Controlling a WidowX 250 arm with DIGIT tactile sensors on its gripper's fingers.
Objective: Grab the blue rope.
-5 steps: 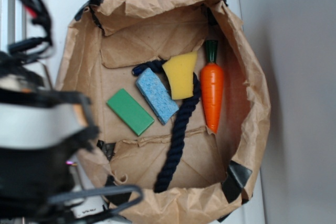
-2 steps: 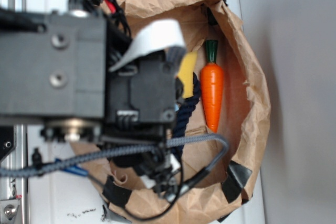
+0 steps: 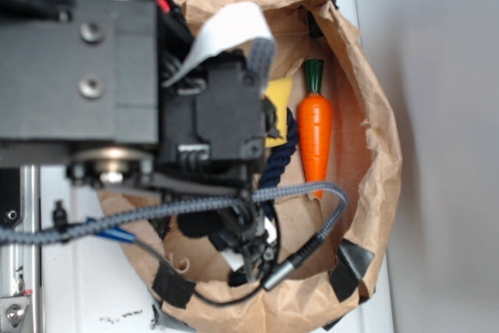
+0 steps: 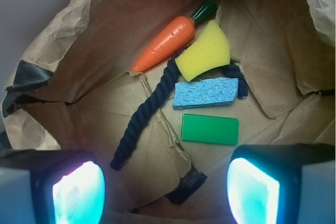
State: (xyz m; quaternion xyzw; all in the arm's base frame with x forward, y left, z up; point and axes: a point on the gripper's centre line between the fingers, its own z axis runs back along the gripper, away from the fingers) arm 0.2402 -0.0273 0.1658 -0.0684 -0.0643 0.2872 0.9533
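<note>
Approach step; gripper [image 4: 166,187] spread wide, empty, above bag [image 4: 94,35]; next: descend, straddle blue rope [image 4: 144,111], clamp.

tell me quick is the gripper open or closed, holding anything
Gripper: open, holding nothing; the blue rope lies untouched in the paper bag.

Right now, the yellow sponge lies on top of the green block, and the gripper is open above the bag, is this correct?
Not quite. In the wrist view the yellow sponge lies on the blue rope, apart from the green block. The gripper is indeed open above the bag.
</note>
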